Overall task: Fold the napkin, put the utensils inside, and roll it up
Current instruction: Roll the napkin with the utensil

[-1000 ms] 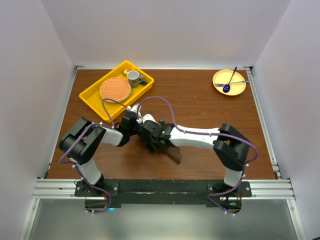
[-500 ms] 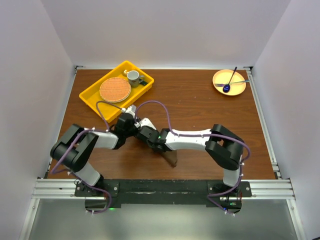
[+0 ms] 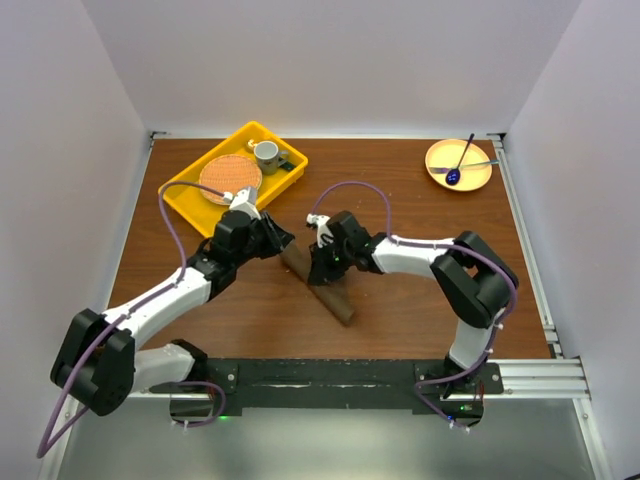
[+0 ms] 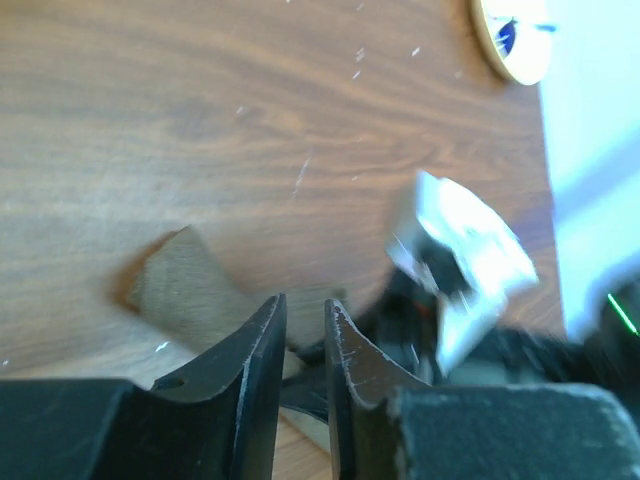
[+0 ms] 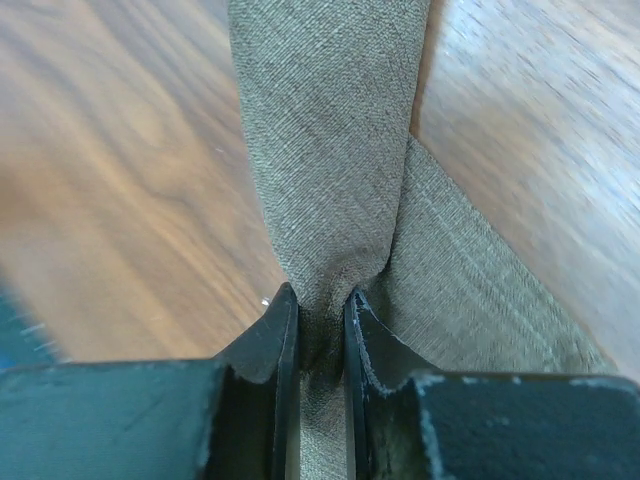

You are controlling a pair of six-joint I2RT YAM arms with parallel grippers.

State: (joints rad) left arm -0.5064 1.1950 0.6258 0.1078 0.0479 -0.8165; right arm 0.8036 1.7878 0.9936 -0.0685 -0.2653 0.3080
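The napkin (image 3: pixel 335 300) lies as a narrow olive-brown strip running diagonally across the middle of the table. My right gripper (image 3: pixel 318 268) is shut on it, and in the right wrist view the cloth (image 5: pixel 330 130) bunches up between the fingertips of the gripper (image 5: pixel 320 292). My left gripper (image 3: pixel 283 240) sits just beyond the strip's far end. Its jaws (image 4: pixel 305 300) stand a little apart with nothing between them, and the napkin's end (image 4: pixel 185 285) lies just left of them. The utensils are on the yellow plate.
A yellow tray (image 3: pixel 180 195) at the back left holds a round orange woven mat (image 3: pixel 230 178) and a mug (image 3: pixel 266 153). At the back right a yellow plate (image 3: pixel 478 175) carries a dark blue spoon (image 3: pixel 460 165) and a pale utensil.
The left gripper has risen and started to open. The right gripper has shut on the napkin.
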